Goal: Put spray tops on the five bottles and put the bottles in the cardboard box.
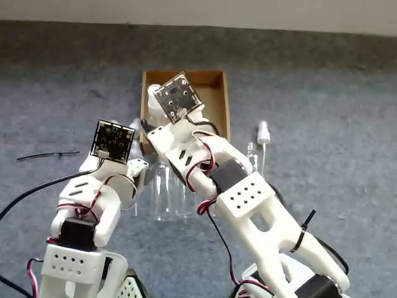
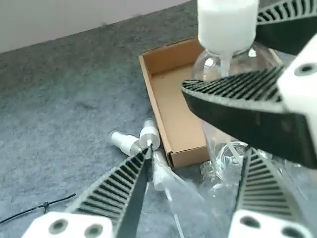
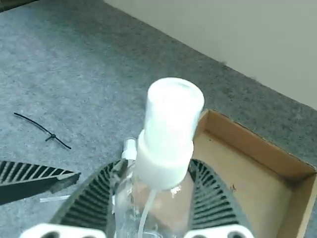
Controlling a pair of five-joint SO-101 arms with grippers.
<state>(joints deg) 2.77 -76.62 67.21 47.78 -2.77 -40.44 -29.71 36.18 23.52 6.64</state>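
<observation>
Right gripper [image 3: 158, 168] clamps our capped bottle [image 3: 166, 144] over the cardboard box [image 3: 257, 178]; left gripper [image 2: 198, 151] jaws apart. Next, we should lower it.

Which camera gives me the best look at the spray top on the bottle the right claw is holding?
The right wrist view: the spray top shows whole and close on the bottle. The left wrist view crops its upper part; the high view shows it only small, beside the right gripper's camera board.
</observation>
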